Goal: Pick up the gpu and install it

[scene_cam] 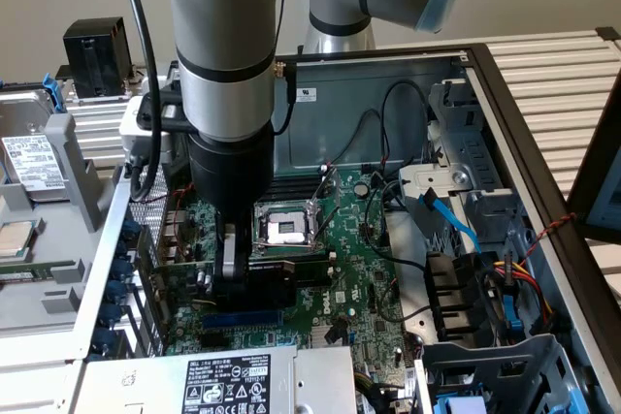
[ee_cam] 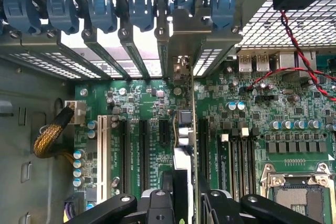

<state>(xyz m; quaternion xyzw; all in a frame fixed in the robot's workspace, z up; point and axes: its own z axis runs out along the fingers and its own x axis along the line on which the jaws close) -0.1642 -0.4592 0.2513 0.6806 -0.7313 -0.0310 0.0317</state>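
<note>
Installing step in hand, by appearance: computer case (scene_cam: pixel 388 75), open; motherboard (scene_cam: pixel 359 269), green, on case floor; gpu (ee_cam: pixel 185 124), edge-on above motherboard's expansion slots (ee_cam: pixel 143 148), bracket toward case's rear wall; gripper (ee_cam: pixel 185 199), clamped on gpu; seating would call for card edge square over one slot.

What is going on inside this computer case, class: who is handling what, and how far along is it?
A robot arm's gripper reaches into the open computer case and is closed on the gpu, a small card with a black fan shroud. It holds the card on edge over the motherboard, among the expansion slots, with the card's far end by the rear slot openings. Whether the card is fully seated cannot be told.
</note>
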